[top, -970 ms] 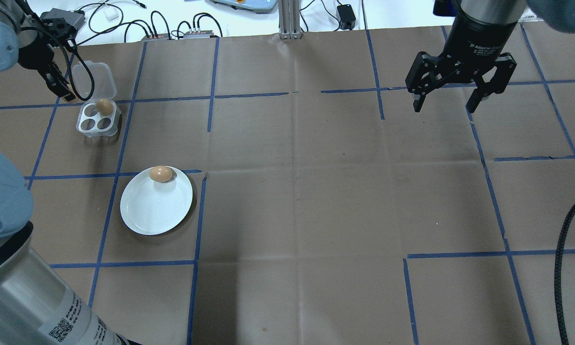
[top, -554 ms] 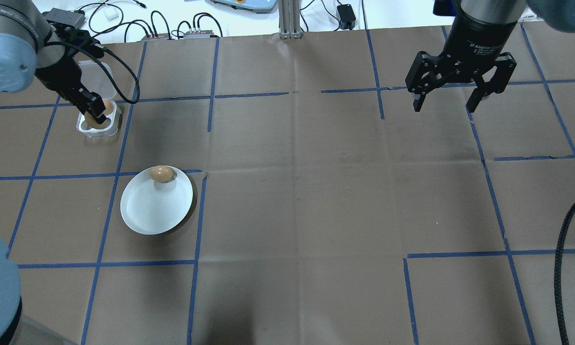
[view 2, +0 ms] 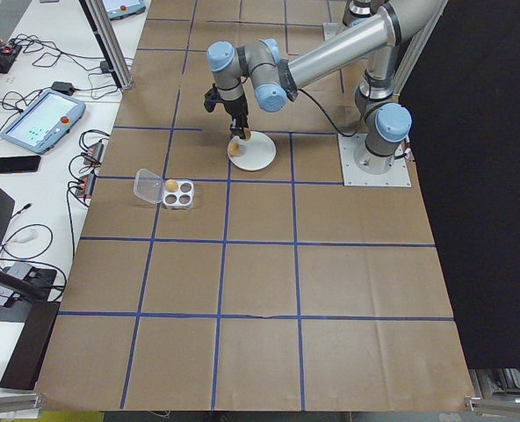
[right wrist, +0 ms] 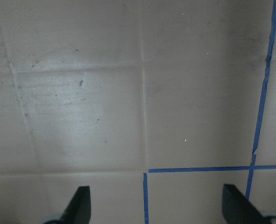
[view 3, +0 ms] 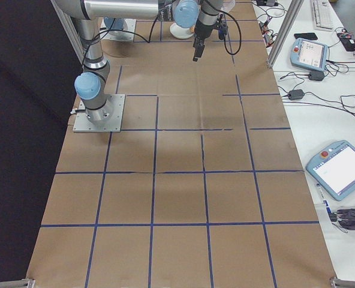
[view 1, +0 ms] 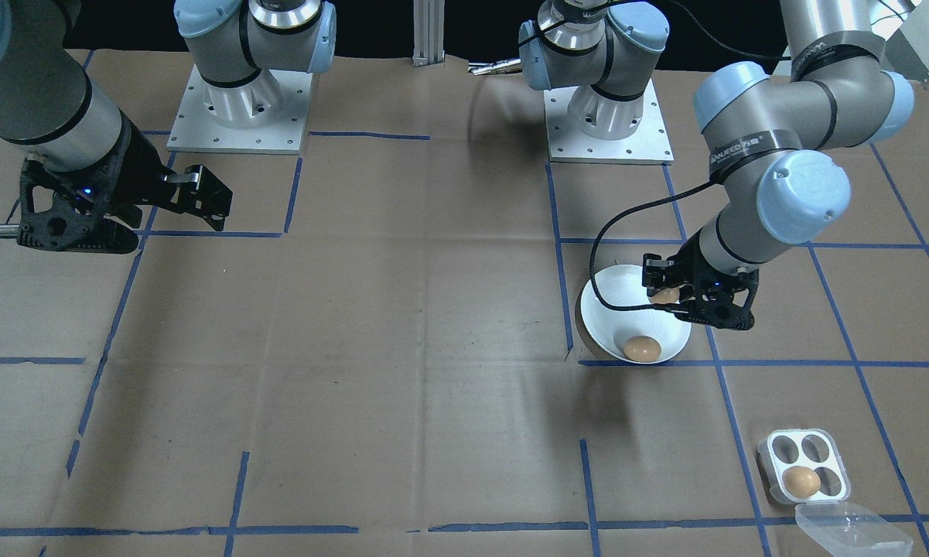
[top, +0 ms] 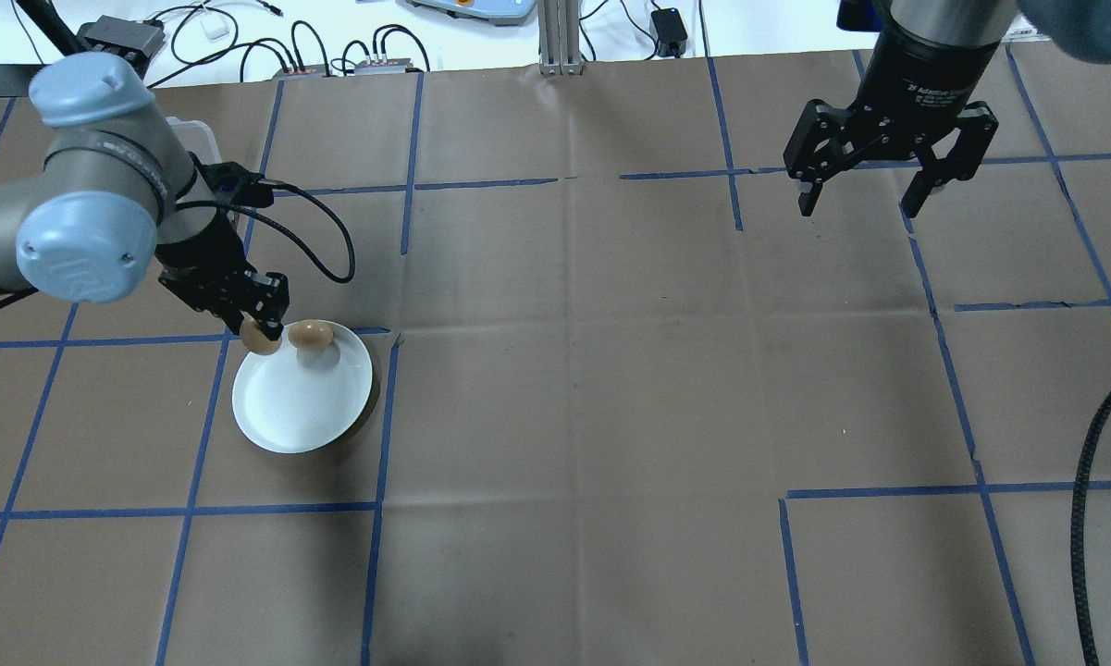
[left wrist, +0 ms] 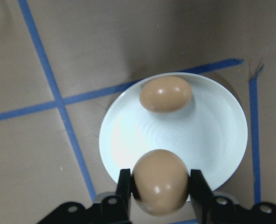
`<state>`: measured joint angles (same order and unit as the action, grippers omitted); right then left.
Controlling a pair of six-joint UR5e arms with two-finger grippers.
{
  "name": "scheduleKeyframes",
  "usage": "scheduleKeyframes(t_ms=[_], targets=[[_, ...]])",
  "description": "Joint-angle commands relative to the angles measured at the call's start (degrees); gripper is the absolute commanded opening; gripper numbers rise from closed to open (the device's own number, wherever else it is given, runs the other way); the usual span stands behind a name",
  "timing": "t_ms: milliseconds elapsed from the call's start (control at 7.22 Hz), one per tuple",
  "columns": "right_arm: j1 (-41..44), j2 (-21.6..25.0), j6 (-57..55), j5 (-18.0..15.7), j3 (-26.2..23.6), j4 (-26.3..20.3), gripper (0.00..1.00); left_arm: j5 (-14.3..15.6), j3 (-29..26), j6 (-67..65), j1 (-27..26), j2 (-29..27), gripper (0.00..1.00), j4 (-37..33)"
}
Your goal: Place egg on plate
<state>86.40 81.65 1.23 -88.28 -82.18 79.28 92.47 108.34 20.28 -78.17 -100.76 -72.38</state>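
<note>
Whereas a second ago the left gripper [top: 261,335] was stationed at the clear egg tray [view 1: 804,466] with an egg seated in one of its wells, it is now shown over the plate [top: 307,407], clenched on an egg [left wrist: 160,181] that is pinched between its two fingers [left wrist: 124,186]. The held egg is seen over the plate's rim, at the edge nearest the wrist camera, and it appears not yet to be resting on the white surface, though contact cannot be ruled out from these views. A second egg [top: 310,335] lies on the plate just ahead of the fingertips, close beside the held one but apart from it. One further egg [view 1: 801,481] is left in the tray, well behind the hand. The right gripper [top: 858,205] is unchanged: its jaws are spread, nothing is held, and it hangs far across the table. The transfer is therefore judged to be nearly complete; lowering and release are what remain, with care needed that the resting egg is not nudged.
</note>
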Motion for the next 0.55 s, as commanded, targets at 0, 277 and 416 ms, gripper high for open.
scheduleKeyframes(t_ms=[0,277,416], targets=[[0.00,0.00,0.00,0.04,0.00,0.00,1.00,-0.80,7.91,-2.53,-0.23,-0.49,0.32,9.49],[0.00,0.00,0.00,0.04,0.00,0.00,1.00,-0.98,10.14,-2.53,-0.23,-1.11,0.53,14.99],[0.00,0.00,0.00,0.04,0.00,0.00,1.00,-0.63,9.96,-2.53,-0.23,-0.76,1.00,15.08]])
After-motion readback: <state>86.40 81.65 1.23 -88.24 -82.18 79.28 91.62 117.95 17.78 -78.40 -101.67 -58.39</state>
